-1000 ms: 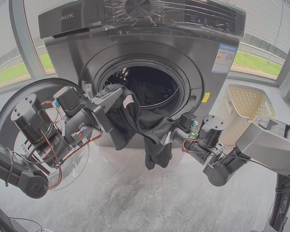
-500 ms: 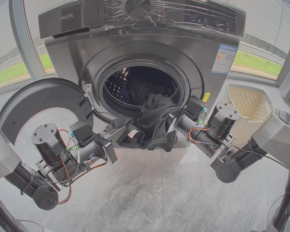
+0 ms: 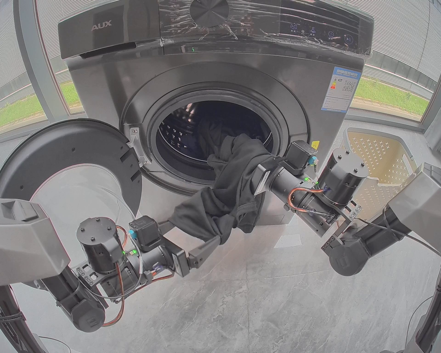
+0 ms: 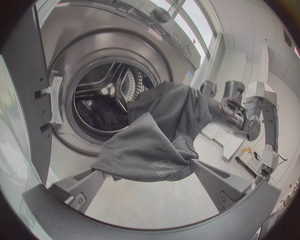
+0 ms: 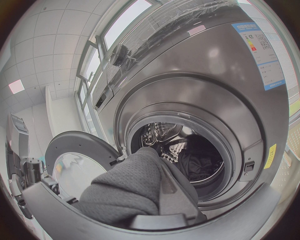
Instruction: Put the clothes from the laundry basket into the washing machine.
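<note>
Floor (image 3: 257,294) grey tile, windows (image 3: 27,105) behind; washer (image 3: 220,69) w/ door (image 3: 69,151) open, basket (image 3: 381,161) beside it. Your R tool (image 3: 256,174) clamps garment (image 3: 229,193) at drum (image 3: 183,133) mouth; L tool (image 3: 197,234) spread wide, hem draped across fingers (image 3: 204,250).

Washing machine (image 3: 220,69): 1, with 1 round door (image 3: 59,147) and 1 dial (image 3: 209,11). Stickers on its front: 2, being 1 blue-and-white label (image 3: 341,89) and 1 yellow sticker (image 3: 313,148). Laundry basket (image 3: 381,161): 1. Grippers: 2, left gripper (image 4: 145,168) and right gripper (image 3: 259,177). Dark garment (image 3: 229,193) at the drum mouth: 1. Dark clothes in the drum (image 4: 100,115): separate pieces cannot be counted.
</note>
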Controlling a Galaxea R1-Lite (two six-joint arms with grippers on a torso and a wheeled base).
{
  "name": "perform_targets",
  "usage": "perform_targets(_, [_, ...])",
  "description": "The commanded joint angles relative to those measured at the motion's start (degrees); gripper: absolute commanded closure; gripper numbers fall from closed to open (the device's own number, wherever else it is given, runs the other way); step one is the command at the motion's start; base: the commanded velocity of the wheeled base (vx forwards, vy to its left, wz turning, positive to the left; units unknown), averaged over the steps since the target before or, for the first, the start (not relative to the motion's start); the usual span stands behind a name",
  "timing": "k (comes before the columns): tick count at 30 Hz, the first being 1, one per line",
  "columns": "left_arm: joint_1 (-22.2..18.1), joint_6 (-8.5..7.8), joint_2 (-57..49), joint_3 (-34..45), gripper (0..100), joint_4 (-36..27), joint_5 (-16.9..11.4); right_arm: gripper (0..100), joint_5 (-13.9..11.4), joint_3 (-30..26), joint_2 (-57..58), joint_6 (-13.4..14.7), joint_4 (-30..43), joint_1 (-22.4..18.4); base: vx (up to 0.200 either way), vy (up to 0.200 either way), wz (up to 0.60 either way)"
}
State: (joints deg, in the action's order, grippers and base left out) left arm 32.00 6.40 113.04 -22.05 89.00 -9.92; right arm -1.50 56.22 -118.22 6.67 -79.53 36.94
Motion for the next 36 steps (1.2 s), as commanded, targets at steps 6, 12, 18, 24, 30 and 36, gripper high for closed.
perform_targets(6, [2.5,-1.30,2.4,7.4,0,0.0,-1.1,100,0.1,2.9,-1.4,0.0,1.5,-0.3,0.000,0.000,0.00])
perform_targets(12, [3.7,-2.62,3.5,10.4,0,0.1,-3.0,100,0.2,3.6,-1.5,0.0,1.7,-0.3,0.000,0.000,0.00])
perform_targets(18, [3.3,-2.62,2.7,6.5,0,0.1,-2.6,100,0.2,3.5,-1.9,0.0,1.7,0.2,0.000,0.000,0.00])
perform_targets(24, [3.6,-2.27,2.0,-1.4,0,0.1,-2.3,100,0.2,3.3,-2.8,0.0,1.6,0.5,0.000,0.000,0.00])
perform_targets(30, [3.7,-2.18,4.3,-7.6,0,0.1,-2.3,100,0.2,3.3,-3.2,0.0,1.6,0.8,0.000,0.000,0.00])
perform_targets(36, [3.9,-2.36,10.9,-14.7,0,0.0,-1.8,100,0.8,3.2,-2.7,0.0,1.7,2.3,0.000,0.000,0.00])
